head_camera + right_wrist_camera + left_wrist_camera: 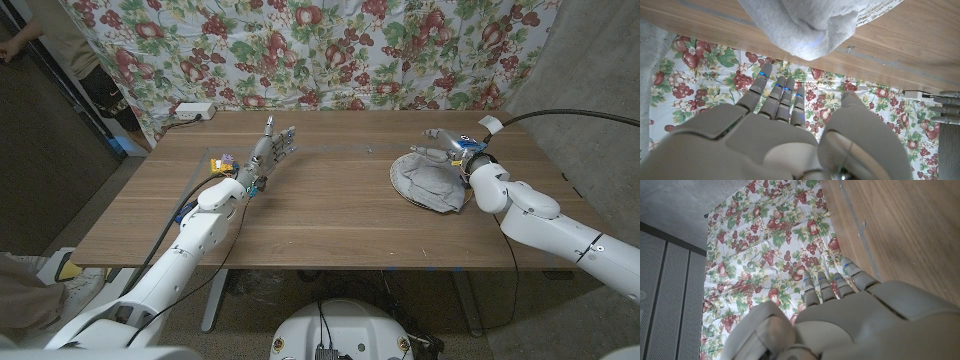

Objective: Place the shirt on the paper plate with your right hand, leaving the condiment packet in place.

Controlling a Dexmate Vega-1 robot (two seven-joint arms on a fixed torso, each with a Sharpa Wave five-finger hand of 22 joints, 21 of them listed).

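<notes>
With the shirt (430,183) heaped on the plate (403,188), my right hand (447,150) hovers at its 1 o'clock. Fingers apart, holding nothing.

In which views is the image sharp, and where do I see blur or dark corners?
Head view: evenly lit and sharp over the table, darker at the left edge. Left wrist view: the left hand is close and soft. Right wrist view: the shirt is blurred, with a bluish glint.

Makeshift lab: floral backdrop sheet (300,50)
</notes>
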